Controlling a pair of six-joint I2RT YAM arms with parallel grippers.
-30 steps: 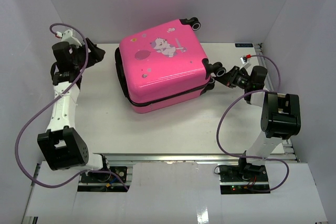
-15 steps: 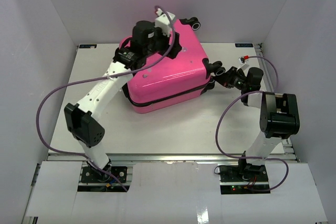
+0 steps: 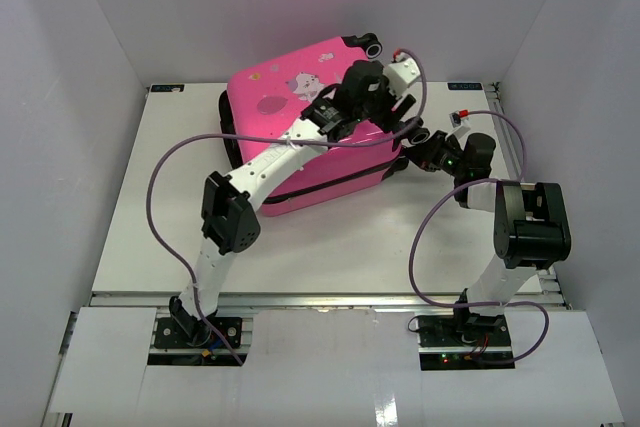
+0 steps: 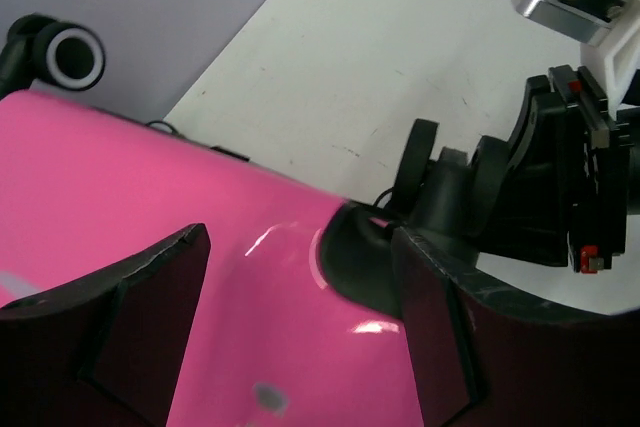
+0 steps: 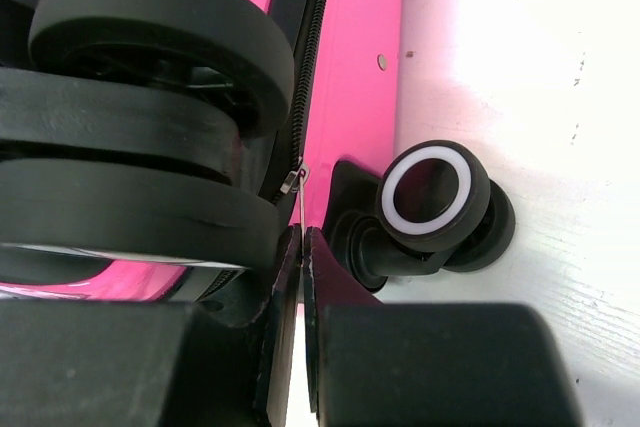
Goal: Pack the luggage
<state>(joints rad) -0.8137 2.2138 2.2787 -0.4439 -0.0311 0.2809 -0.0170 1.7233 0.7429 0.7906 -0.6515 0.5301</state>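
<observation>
Luggage [image 3: 255, 132]: glossy hot-pink shell, printed with a white cartoon animal and a grey balloon. Left gripper [image 4: 297, 247]: black; pink with a grey spot and a black corner guard between its jaws. Right gripper [image 5: 300, 247]: black. Zipper trim [image 5: 312, 57] above its jaws: black. Wheel [image 5: 432, 194] beside them: black, white ring. Table [image 3: 150, 207]: white, faintly specked.

The luggage [image 3: 280, 152] lies on the table [image 3: 150, 207], right tool [image 5: 302, 247] beside its wheel [image 5: 432, 195].
</observation>
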